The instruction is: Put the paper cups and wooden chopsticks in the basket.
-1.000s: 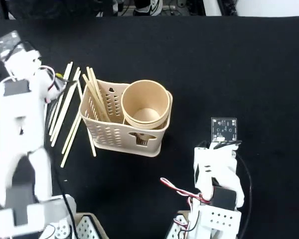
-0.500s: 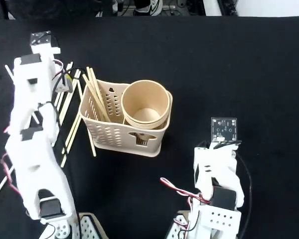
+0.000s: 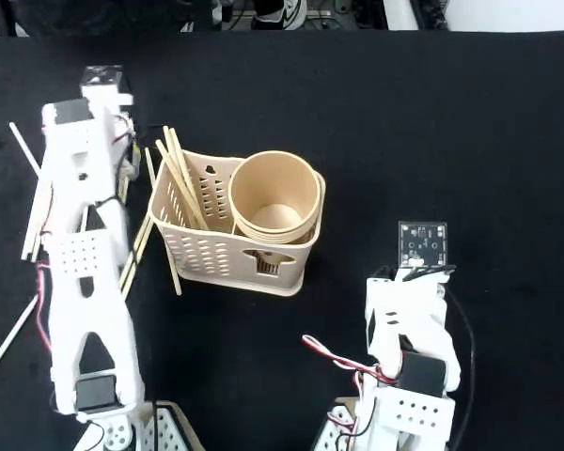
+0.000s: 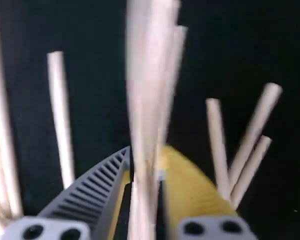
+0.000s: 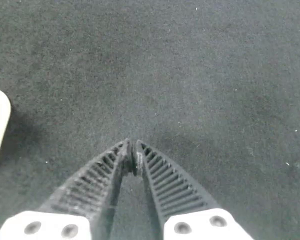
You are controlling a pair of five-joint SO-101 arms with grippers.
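**A:** Lay it out for me, biggest things first.

**B:** There's a black table [image 3: 451, 122]. The left arm [image 3: 80, 188] stretches along its left side toward the far edge. The right arm [image 3: 409, 319] sits folded at the near right. The basket [image 3: 230, 256] stands left of centre, just right of the left arm. The paper cups [image 3: 277, 214] are nested in its right half, and a leaning bundle [image 3: 180, 177] of chopsticks stands in its left half.

**A:** So the cups are done?

**B:** I'd judge so. What's left is chopsticks. Loose sticks [image 3: 141, 249] lie on the table between the left arm and the basket, close by its left wall. A few outer sticks [image 3: 33, 221] lie left of the arm.

**A:** Which step is this, then?

**B:** A pick in hand, I'd say. The left gripper [image 4: 145, 155] pinches the held sticks [image 4: 147, 90] between its grey and yellow jaws. They run out well past the tips, too blurred to count. Other sticks lie on the table beyond, on either side of them.

**A:** And next?

**B:** My guess is the held sticks need to go right, over the basket's left half, and tilt so their ends drop in beside the leaning bundle. Only then should the jaws let go. The danger is knocking that bundle or catching the rim.

**A:** And the other gripper?

**B:** The right gripper [image 5: 134, 159] is pressed together on nothing, over bare table, well apart from every chopstick.
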